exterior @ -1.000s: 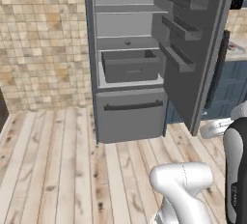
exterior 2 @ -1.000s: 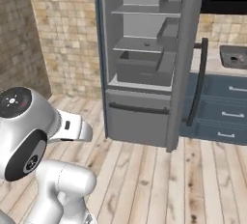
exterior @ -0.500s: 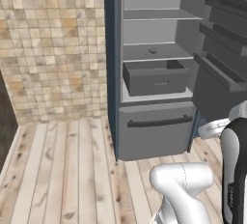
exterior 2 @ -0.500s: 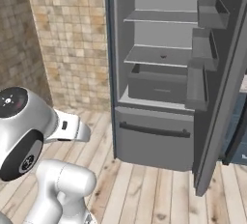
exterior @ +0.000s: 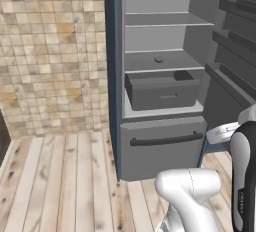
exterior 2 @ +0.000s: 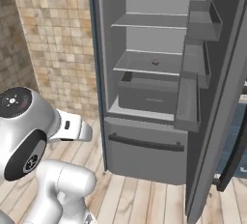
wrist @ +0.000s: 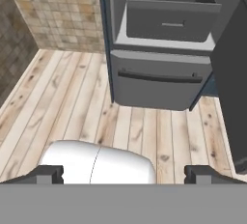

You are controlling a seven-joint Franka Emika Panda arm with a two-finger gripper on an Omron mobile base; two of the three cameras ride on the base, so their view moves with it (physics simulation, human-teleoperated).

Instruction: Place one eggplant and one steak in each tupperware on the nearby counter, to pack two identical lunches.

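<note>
Nearest you, the tool [wrist: 123, 174] hangs low over the wooden floor [wrist: 62, 97], its two dark tips set far apart at the bottom corners of the hand view with nothing between them, so it stands wide open and grips nothing. The plank floor runs forward to a grey fridge [exterior: 160, 141] with its door [exterior 2: 219, 97] swung open on the right. At the bottom of the fridge you see a closed lower drawer [exterior: 162, 146] with a dark bar handle [exterior: 167, 139] across its front. Above it a grey bin [exterior: 162, 90] sits pulled partway out on its ledge, open at the top; you cannot tell what lies inside. Higher up, on the shelf [exterior: 160, 61] just above the bin, a small dark round thing [exterior: 158, 59] rests near the middle, too small to name. Another shelf [exterior 2: 149, 21] sits above that. The open door carries grey racks [exterior 2: 195, 68] on its inner side. To the left of the fridge stands a wall of beige and tan tiles [exterior: 52, 51]. The containers and the table holding them lie outside what these views let you place.
</note>
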